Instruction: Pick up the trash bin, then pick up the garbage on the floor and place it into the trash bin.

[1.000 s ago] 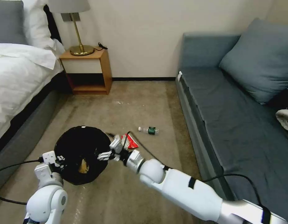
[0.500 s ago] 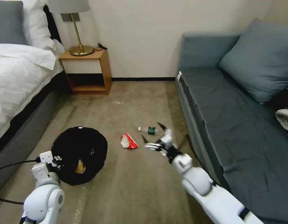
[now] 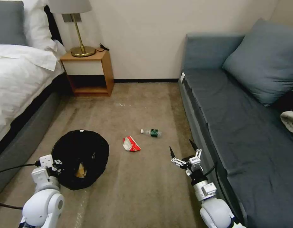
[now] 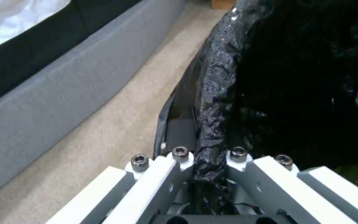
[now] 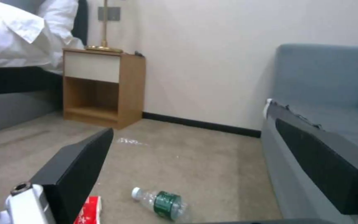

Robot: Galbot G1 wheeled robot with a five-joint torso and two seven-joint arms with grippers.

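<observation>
bin (image 3: pixel 80 158) black-lined, left gripper (image 3: pixel 54 165) clamped on rim, yellowish scrap inside

Your left arm sat low at the near left, its white elbow joint closest to the head camera and the forearm reaching forward. Your left gripper (image 3: pixel 54 165) was clamped on the rim of the trash bin (image 3: pixel 80 158); in the left wrist view its fingers (image 4: pixel 175 168) pinched the crinkled black liner from both sides. Your right arm rose from the near right, forearm pointing forward and up. Your right gripper (image 3: pixel 183 152) hung above the floor with its dark fingertips (image 3: pixel 171 152) spread wide and nothing between them.
</observation>
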